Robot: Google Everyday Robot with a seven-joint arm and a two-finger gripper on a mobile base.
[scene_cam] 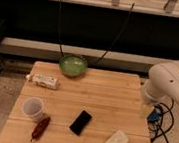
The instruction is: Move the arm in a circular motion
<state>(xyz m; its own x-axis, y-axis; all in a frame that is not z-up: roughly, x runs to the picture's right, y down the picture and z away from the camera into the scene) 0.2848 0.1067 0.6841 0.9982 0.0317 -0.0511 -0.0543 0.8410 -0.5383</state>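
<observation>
Camera view: the arm (169, 83) is seen folded, the gripper (149, 109) hung low with the wooden table (104, 101) edge just beside it. Whether it is open or closed cannot be told. Circling is not in hand; a smooth arc clear of that edge is called for.

A light wooden table (115, 92) is recorded. On it are noted: a green bowl (72, 65) at the rear edge, a white packet (43, 81) at left, a pale cup (33, 108) and a reddish-brown oblong item (40, 127) front left, a black phone (81, 122) centrally, and a white block (117, 142) front right. The arm (170, 80) is seen just off the right edge. The gripper is not discernible.

Robot lab (gripper hidden): white arm (169, 83) beside wooden table (115, 92), loose cables (158, 128).
</observation>
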